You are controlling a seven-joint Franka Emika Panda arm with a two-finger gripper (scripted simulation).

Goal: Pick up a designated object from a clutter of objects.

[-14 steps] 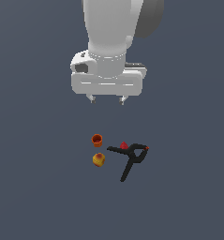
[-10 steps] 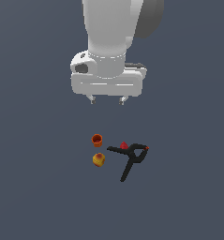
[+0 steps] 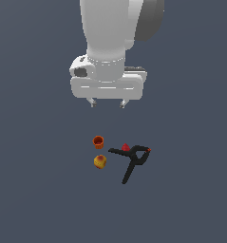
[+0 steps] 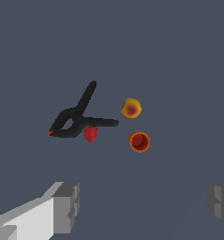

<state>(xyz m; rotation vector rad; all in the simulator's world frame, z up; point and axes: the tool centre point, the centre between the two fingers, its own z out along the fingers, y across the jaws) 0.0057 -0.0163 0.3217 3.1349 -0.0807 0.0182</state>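
The red strawberry (image 3: 126, 147) lies on the grey floor, tucked against the black spring clamp (image 3: 132, 163); in the wrist view the strawberry (image 4: 90, 134) sits just under the clamp's (image 4: 78, 117) handle. The small orange cup (image 3: 99, 141) (image 4: 139, 141) and the yellow-red round fruit (image 3: 100, 162) (image 4: 131, 108) lie at the exterior view's left of them. My gripper (image 3: 107, 104) hangs open and empty high above the clutter, roughly over the cup and strawberry. Its two fingers (image 4: 66, 206) show wide apart in the wrist view.
The four objects lie close together on a plain dark grey floor (image 3: 39, 190). Nothing else stands around them.
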